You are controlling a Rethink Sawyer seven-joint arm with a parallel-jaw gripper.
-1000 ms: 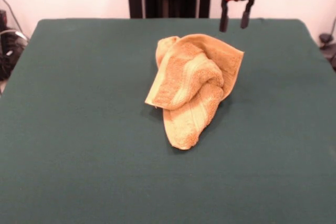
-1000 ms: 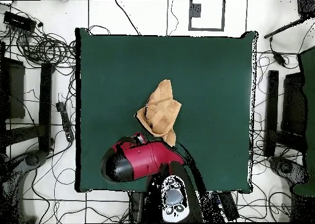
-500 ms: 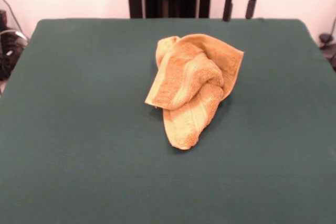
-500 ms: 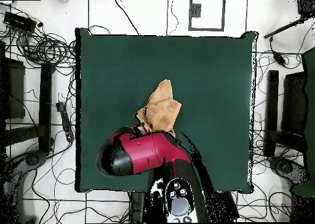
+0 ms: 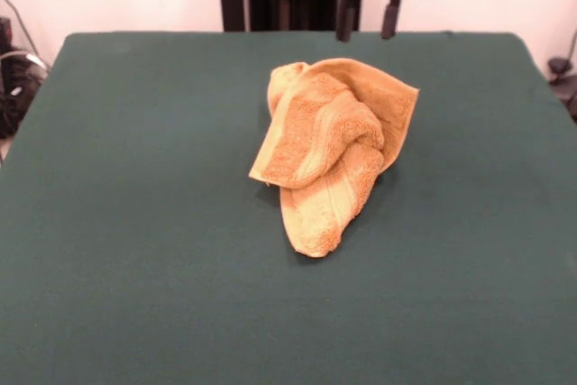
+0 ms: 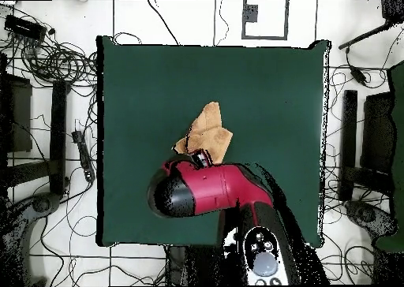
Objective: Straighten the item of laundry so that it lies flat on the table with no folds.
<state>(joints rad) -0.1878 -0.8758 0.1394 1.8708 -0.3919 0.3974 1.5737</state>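
Your red-bodied tool [image 5: 364, 17] with black fingers is hanging open and empty, above and just behind the crumpled golden-orange terry-cloth hand towel [image 5: 329, 146] that's sitting bunched up around the middle of the dark green felt-covered counter [image 5: 135, 223]. It's looking soft, light and floppy, so you're probably best off pinching that free corner sticking out toward the tool.

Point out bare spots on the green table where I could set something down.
The dark green felt-covered table is bare all round the crumpled golden-orange terry towel: wide strips left, right and in front of it in the front view. Crowded only behind the towel, where the open black-fingered gripper hangs above the far edge.
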